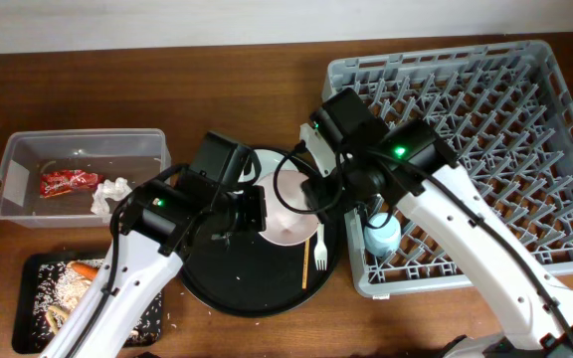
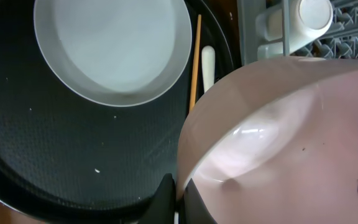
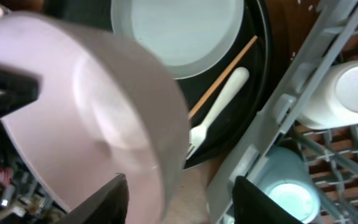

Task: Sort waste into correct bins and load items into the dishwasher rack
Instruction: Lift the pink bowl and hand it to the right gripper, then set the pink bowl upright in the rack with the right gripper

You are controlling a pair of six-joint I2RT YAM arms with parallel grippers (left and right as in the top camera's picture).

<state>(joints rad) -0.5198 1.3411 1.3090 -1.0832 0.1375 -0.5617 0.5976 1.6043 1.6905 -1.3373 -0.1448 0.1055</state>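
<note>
My left gripper (image 1: 262, 209) (image 2: 180, 193) is shut on the rim of the pale pink bowl (image 1: 288, 221) (image 2: 278, 137), held tilted above the round black tray (image 1: 237, 288). My right gripper (image 1: 324, 194) (image 3: 185, 199) is open, its fingers either side of the bowl's other edge (image 3: 86, 112). The small white bowl (image 1: 267, 164) (image 2: 114, 50) (image 3: 179, 31) lies on the tray. The white fork (image 1: 320, 249) (image 3: 219, 106) and a chopstick (image 1: 306, 261) (image 2: 195, 62) lie beside it. The light blue cup (image 1: 383, 234) (image 3: 291, 193) and cream cup (image 2: 312, 15) (image 3: 353, 93) sit in the grey rack (image 1: 525, 119).
The clear tub (image 1: 18, 159) at the left holds the red wrapper (image 1: 68, 182) and white tissue (image 1: 110, 194). The small black tray (image 1: 38, 264) at the front left holds the carrot (image 1: 88, 268) and rice scraps (image 1: 68, 288).
</note>
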